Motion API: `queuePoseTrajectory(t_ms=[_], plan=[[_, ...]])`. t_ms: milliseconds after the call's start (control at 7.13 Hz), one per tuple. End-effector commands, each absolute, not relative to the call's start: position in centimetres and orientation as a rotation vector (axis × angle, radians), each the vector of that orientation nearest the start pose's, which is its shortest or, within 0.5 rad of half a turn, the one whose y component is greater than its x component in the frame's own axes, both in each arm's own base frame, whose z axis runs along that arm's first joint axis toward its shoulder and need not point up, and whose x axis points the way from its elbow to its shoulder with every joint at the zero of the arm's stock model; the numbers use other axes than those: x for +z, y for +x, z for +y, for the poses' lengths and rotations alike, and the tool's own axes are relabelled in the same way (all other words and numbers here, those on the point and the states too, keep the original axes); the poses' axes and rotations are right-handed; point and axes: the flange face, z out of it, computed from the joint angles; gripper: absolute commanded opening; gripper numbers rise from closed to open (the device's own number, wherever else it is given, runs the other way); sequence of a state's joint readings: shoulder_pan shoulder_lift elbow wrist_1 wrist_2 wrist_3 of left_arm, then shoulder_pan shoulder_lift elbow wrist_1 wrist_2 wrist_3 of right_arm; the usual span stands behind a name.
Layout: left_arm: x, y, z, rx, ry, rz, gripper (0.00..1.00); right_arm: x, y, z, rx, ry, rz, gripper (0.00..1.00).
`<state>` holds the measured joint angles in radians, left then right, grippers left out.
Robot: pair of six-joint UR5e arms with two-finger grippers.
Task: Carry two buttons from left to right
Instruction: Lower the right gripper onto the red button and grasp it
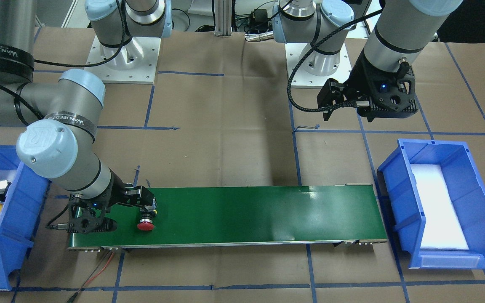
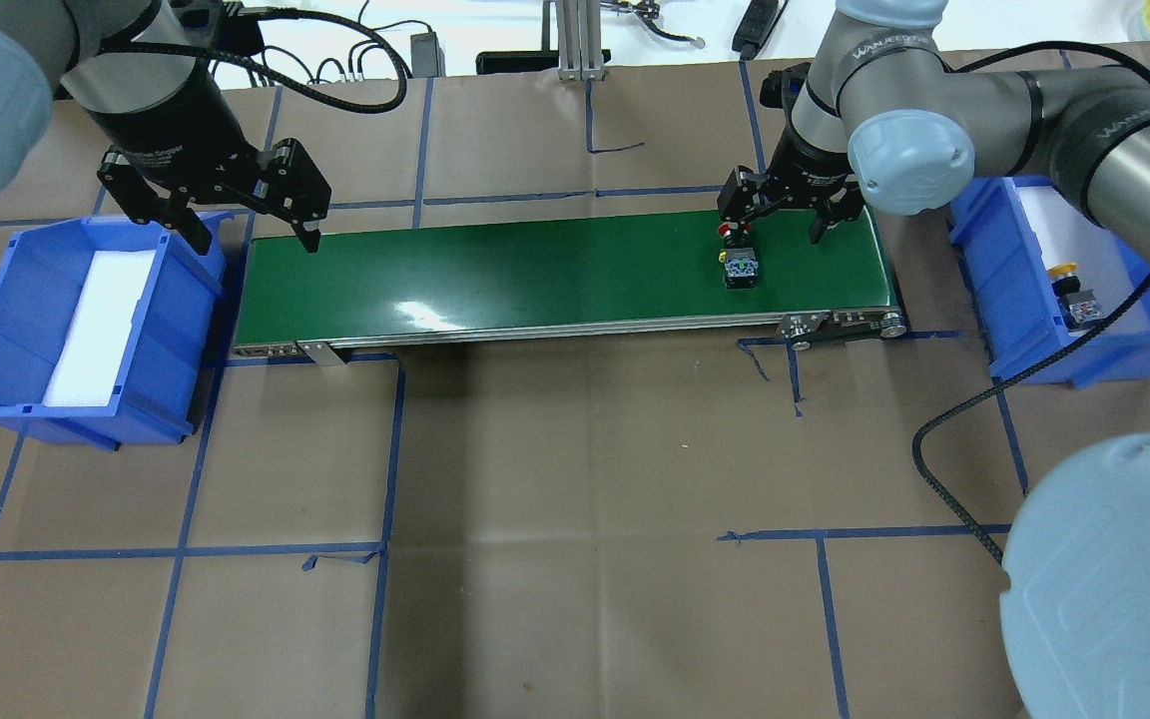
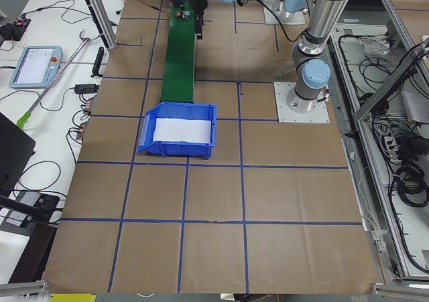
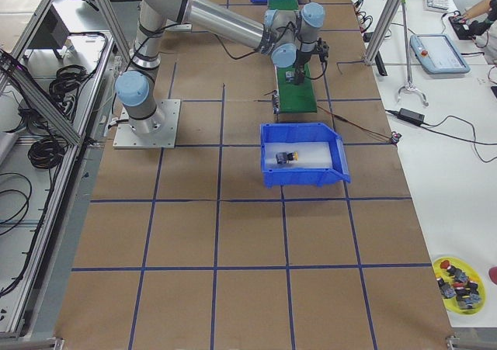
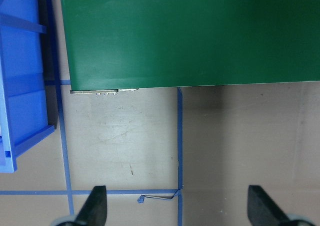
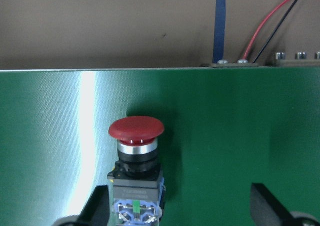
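The left bin (image 2: 176, 340) holds a white foam pad (image 2: 101, 325). The right bin (image 2: 999, 280) has the same padding, and the yellow button (image 2: 1074, 292) lies on it on its side. Between the bins runs the green belt (image 2: 535, 280). The red button (image 6: 136, 166) lies on the belt's right end, cap pointing away from the robot.

The right gripper (image 2: 780, 230) hangs low over the red button, fingers spread wide. The button sits just beside one finger (image 6: 100, 203), well apart from the other. The left gripper (image 2: 256, 235) hovers above the table on the robot's side of the belt's left end, fingers spread, holding nothing.

The right arm (image 2: 1084, 110) covers the right bin's far corner. The wrist view's lower edge cuts off the red button's contact block, so I cannot tell whether finger and block touch.
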<state>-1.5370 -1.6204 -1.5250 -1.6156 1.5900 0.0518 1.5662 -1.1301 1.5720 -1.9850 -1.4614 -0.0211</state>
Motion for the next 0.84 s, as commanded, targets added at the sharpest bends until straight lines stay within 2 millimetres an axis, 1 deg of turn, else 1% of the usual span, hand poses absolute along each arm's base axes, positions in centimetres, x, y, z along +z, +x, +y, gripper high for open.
queuePoseTrajectory(t_ms=[0, 140, 561, 701], plan=[[48.1, -11.4, -51.2, 0.078, 0.027, 3.124, 1.00, 27.1, 14.1, -63.5, 0.054, -0.023, 3.032, 1.00], [48.1, -11.4, -51.2, 0.078, 0.027, 3.124, 1.00, 26.9, 14.1, -63.4, 0.061, -0.022, 3.031, 1.00], [48.1, -11.5, -51.1, 0.078, 0.029, 3.124, 1.00, 24.6, 14.0, -63.7, 0.117, -0.020, 3.042, 0.99], [48.1, -11.5, -51.2, 0.078, 0.029, 3.124, 1.00, 24.4, 13.9, -63.8, 0.122, -0.027, 3.050, 0.72]])
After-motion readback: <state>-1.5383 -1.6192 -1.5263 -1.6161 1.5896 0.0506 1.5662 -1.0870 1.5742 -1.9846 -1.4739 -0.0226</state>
